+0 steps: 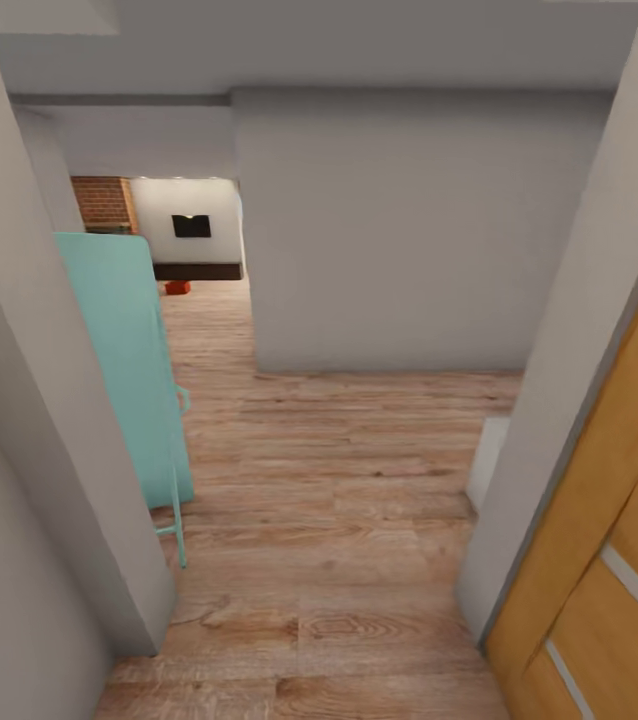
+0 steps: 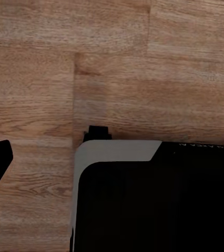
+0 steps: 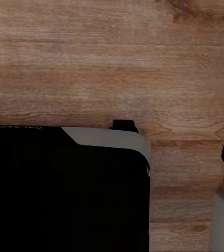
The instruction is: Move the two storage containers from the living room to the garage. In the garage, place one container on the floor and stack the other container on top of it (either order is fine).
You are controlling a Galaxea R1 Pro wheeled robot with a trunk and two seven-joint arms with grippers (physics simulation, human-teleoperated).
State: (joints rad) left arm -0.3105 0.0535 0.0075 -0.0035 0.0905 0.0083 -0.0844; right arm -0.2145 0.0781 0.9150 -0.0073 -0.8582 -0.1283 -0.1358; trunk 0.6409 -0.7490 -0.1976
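Gripper states cannot be told. Ahead, a teal panel (image 1: 124, 360) narrows the plank-floored hallway (image 1: 339, 480); an orange-red container (image 1: 177, 288) sits far beyond, a wooden door (image 1: 609, 560) at right.

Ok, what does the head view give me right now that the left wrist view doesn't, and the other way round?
Head view alone: a corridor of grey walls, a pale turquoise panel with a thin frame leaning at the left, a light wooden door with frosted strips at the right, and far ahead a red brick wall section and a small orange-red object on the floor, too small to identify. Left wrist view alone: the robot's black base with a grey corner trim from above. Shared: light wood plank flooring.
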